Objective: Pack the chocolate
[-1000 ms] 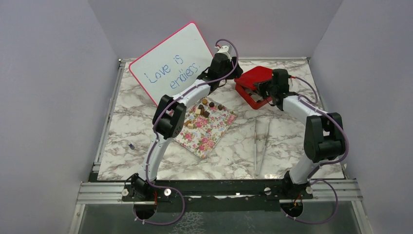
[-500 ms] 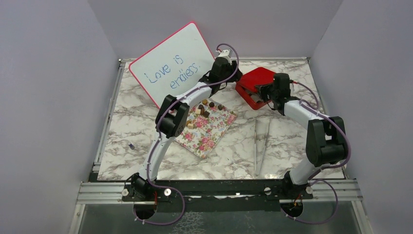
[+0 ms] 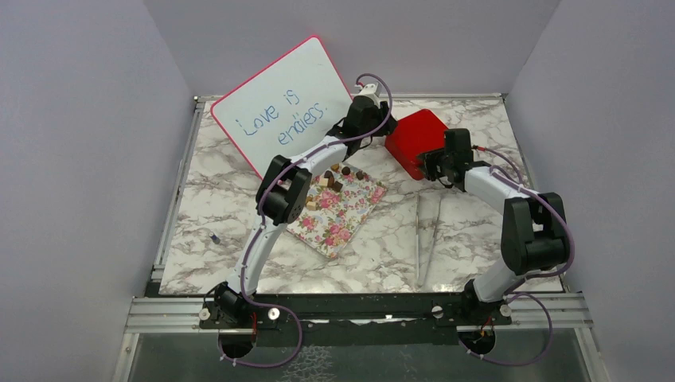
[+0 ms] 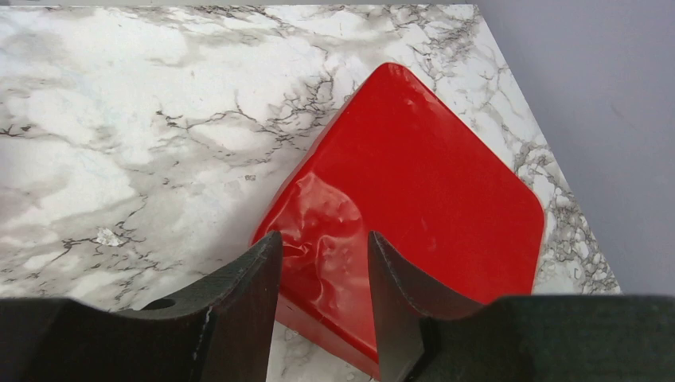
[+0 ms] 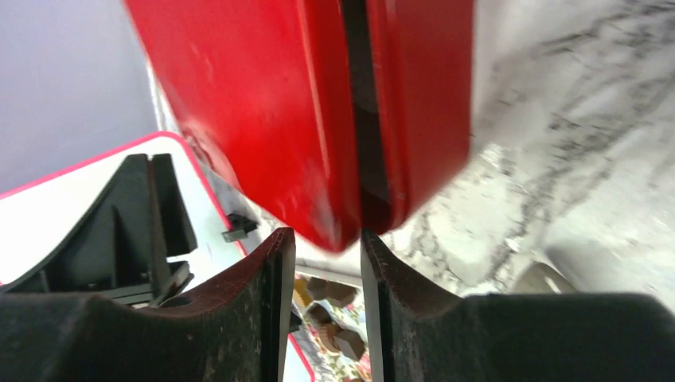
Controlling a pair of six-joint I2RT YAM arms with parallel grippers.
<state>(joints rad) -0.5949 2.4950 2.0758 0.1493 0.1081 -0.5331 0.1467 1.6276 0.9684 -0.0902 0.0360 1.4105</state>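
Note:
The chocolate [image 3: 338, 176], several brown and tan pieces, lies at the far end of the floral tray [image 3: 334, 215] and shows between the fingers in the right wrist view [image 5: 333, 320]. The red box [image 3: 414, 139] stands to the tray's right with its lid down, a thin dark gap [image 5: 362, 119] still showing along its seam. My left gripper [image 3: 380, 134] is at the box's left corner. Its jaws stand open over the lid [image 4: 422, 175] with nothing between them [image 4: 322, 247]. My right gripper [image 3: 436, 161] is open at the box's near corner [image 5: 326, 239], holding nothing.
A pink-edged whiteboard [image 3: 278, 103] leans at the back left, close behind the left arm. Two thin metal rods [image 3: 419, 231] lie on the marble right of the tray. A small dark object [image 3: 213, 237] sits near the left edge. Grey walls close in three sides.
The red box's lid has come down from raised to nearly shut. The right gripper has opened and let the lid go, drawing slightly back. The left jaws have narrowed a little.

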